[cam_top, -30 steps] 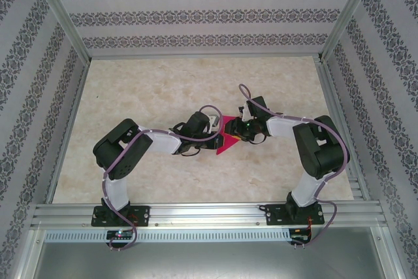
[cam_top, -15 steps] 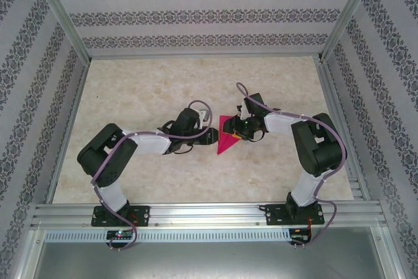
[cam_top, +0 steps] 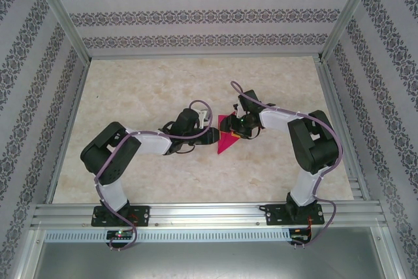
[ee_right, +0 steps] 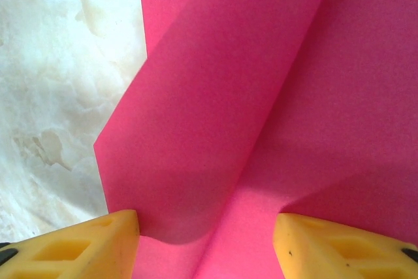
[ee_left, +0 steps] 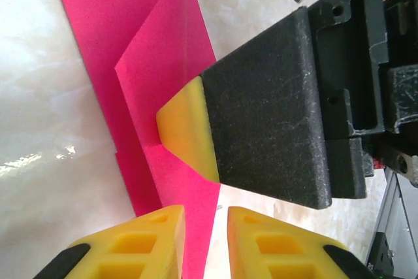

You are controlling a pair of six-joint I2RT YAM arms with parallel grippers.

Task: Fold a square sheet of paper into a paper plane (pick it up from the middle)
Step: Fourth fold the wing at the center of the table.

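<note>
Left claw (ee_left: 206, 243) shows a narrow gap, tips not quite together, and an edge of the pink sheet (ee_left: 163, 50) runs right into that gap. Right claw (ee_right: 206, 240) stands wide, the sheet spread beneath and ahead of both fingers, a raised fold running up between them. One right fingertip (ee_left: 186, 129) sits on the sheet just ahead of the left claw, with the marble table (ee_right: 52, 63) beside it.
</note>
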